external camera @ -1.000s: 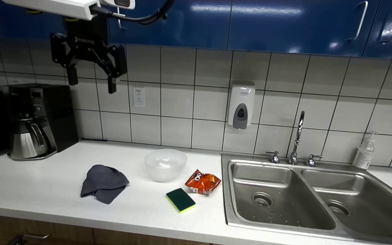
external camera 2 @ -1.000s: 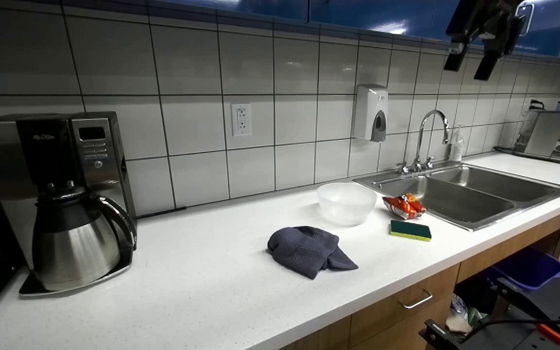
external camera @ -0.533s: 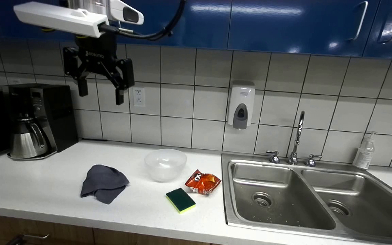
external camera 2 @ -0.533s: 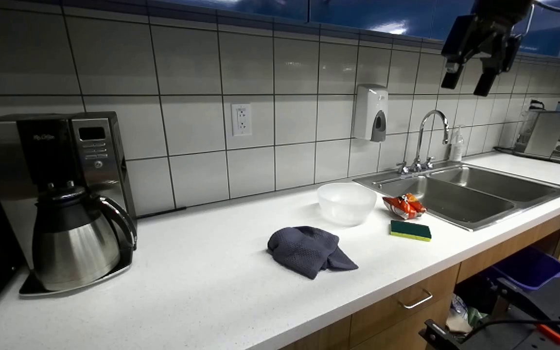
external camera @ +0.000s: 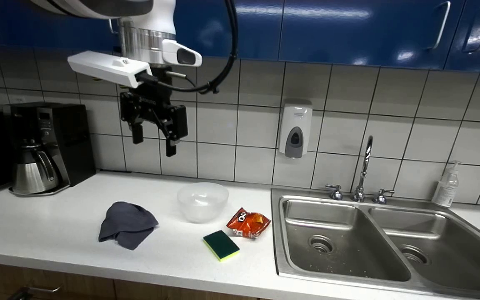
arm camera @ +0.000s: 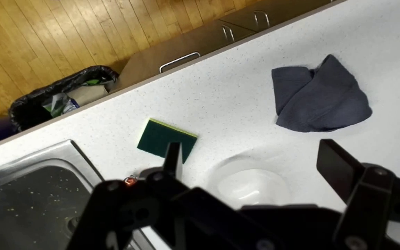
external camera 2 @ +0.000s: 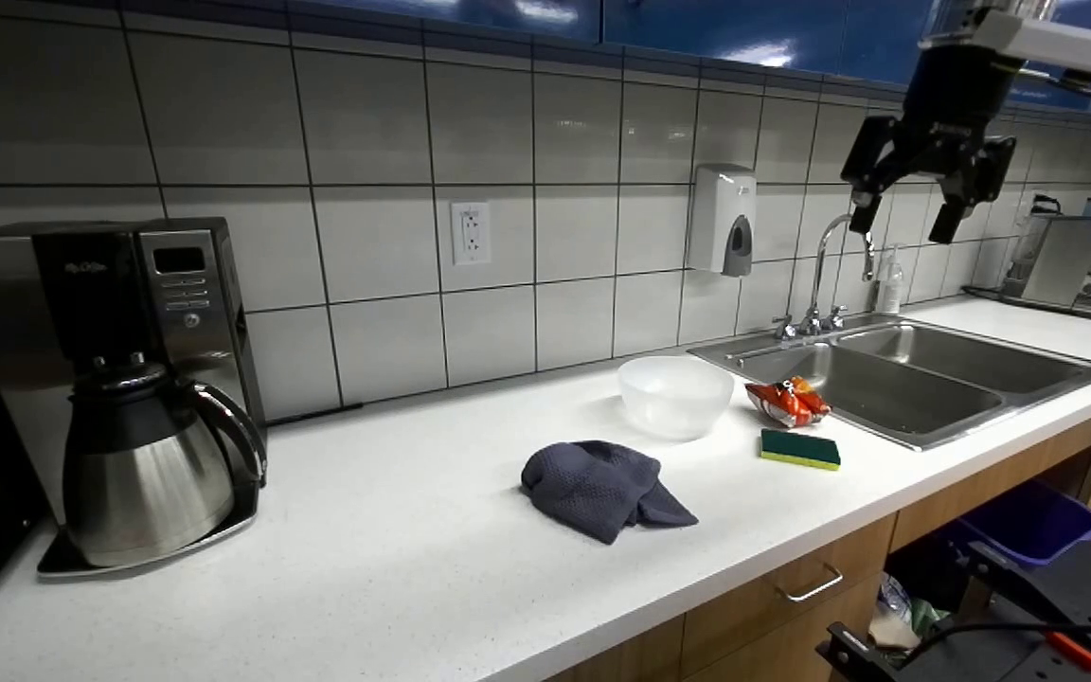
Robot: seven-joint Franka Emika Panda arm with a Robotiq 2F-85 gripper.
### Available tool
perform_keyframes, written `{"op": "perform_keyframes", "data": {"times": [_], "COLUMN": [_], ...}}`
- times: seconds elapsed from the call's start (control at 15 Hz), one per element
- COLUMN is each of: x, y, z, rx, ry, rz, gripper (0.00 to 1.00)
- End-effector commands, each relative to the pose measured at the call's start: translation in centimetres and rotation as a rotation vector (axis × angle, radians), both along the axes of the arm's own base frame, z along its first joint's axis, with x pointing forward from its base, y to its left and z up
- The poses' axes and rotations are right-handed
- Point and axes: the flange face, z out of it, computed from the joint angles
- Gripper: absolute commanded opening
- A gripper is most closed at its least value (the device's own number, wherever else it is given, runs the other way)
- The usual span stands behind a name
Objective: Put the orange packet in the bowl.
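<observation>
The orange packet point(external camera: 248, 223) lies on the white counter between the bowl and the sink; it also shows in an exterior view point(external camera 2: 788, 402). In the wrist view only a small orange bit of the packet point(arm camera: 130, 181) shows behind the gripper's linkage. The bowl point(external camera: 202, 202) is translucent white, upright, and looks empty; it also shows in an exterior view point(external camera 2: 676, 398). My gripper point(external camera: 154, 145) is open and empty, high above the counter, pointing down. In the wrist view the bowl point(arm camera: 252, 184) appears between the spread fingers of the gripper point(arm camera: 250, 144), its lower part hidden.
A green and yellow sponge point(external camera: 221, 245) lies just in front of the packet. A dark grey cloth point(external camera: 127, 225) lies left of the bowl. The double sink point(external camera: 278, 233) with its faucet point(external camera: 364, 166) is beside the packet. A coffee maker point(external camera 2: 148, 398) stands at the counter's end.
In an exterior view the gripper has come down and moved to the right. It stays open. The packet, bowl, sponge and cloth have not moved.
</observation>
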Motion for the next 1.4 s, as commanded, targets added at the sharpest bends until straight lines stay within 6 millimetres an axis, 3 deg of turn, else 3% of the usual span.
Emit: {"op": "perform_keyframes", "data": {"times": [0.0,0.4,1.33], "x": [2.2,6.3,19.5], "y": [-2.2,-5.7,-12.5], "z": [-2.3,-6.8,-16.7], "rx": [-0.009,-0.013,-0.014], "ry": [0.035,0.086,0.181], "rz": [-0.141,-0.309,-0.513], "gripper": [1.00,1.00,1.00]}}
